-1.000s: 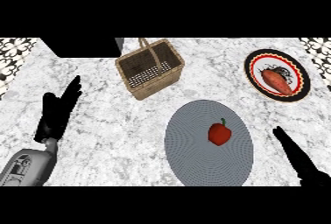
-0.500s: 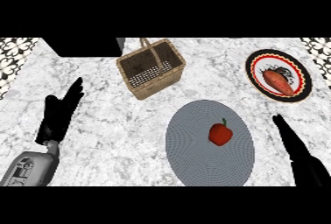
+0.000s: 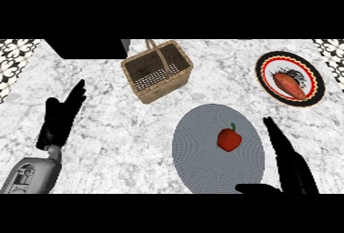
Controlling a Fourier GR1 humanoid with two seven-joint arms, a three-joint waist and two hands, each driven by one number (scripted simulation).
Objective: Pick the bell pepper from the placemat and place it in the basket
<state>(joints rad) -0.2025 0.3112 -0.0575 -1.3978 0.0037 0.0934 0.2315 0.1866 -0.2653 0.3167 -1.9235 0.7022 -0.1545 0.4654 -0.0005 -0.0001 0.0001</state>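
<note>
Sitting near the middle of the round grey placemat, the red bell pepper lies free, its green stem pointing toward twelve o'clock, and nothing touches it. The right hand comes in from the lower edge at about four o'clock of the pepper, its fingers straight and held together, pointing toward eleven o'clock along the placemat's right rim, while the thumb juts out toward nine o'clock over the mat's lower edge. That wide gap between thumb and fingers faces the pepper, which reads as a hand set up to close round it from the right; it is near the pepper but apart from it, so I judge the pick not yet made.

The wicker basket stands at about eleven o'clock of the pepper, well apart from the placemat, tilted in the view with its handle arching over the open top. Its mouth shows nothing inside, so it is ready to take the pepper, and the handle is something the carrying hand will likely have to avoid.

The left hand shows at nine o'clock of the scene, open, fingers straight and slightly spread, pointing toward one o'clock; it is resting and takes no part.

At two o'clock of the pepper a patterned plate holds a reddish-brown sweet potato, off the path to the basket.
</note>
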